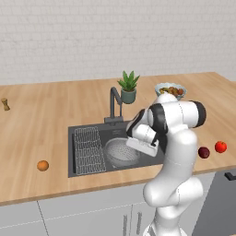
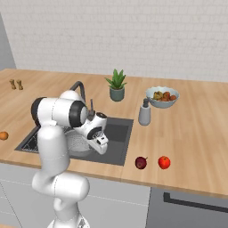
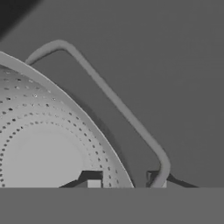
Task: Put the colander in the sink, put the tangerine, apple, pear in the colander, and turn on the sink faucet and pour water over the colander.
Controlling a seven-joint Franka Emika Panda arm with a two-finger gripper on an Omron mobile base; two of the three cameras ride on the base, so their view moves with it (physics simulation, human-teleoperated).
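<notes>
The silver-grey colander (image 1: pixel 122 152) (image 2: pixel 78 144) (image 3: pixel 43 144) rests on the floor of the dark sink (image 1: pixel 99 130) (image 2: pixel 118 133) (image 3: pixel 175 65). My gripper (image 1: pixel 134 148) (image 2: pixel 100 149) (image 3: pixel 122 178) reaches down to its right rim, narrowly open. One fingertip stands inside the rim and the other outside, by the wire handle (image 3: pixel 109 96). The tangerine (image 1: pixel 43 165) (image 2: pixel 3 135) lies on the counter left of the sink. On the right lie a red apple (image 1: pixel 221 146) (image 2: pixel 164 162) and a maroon fruit (image 1: pixel 203 152) (image 2: pixel 141 162), perhaps the pear. No water runs from the faucet (image 1: pixel 114 103) (image 2: pixel 80 87).
A wire grid rack (image 1: pixel 87 150) lies along the sink's left side. Behind the sink stand a potted plant (image 1: pixel 128 87) (image 2: pixel 116 84), a pale fruit bowl (image 1: pixel 170 90) (image 2: pixel 163 96) and a grey dispenser (image 2: pixel 144 113). Small shakers (image 1: pixel 5 104) (image 2: pixel 15 84) stand far left.
</notes>
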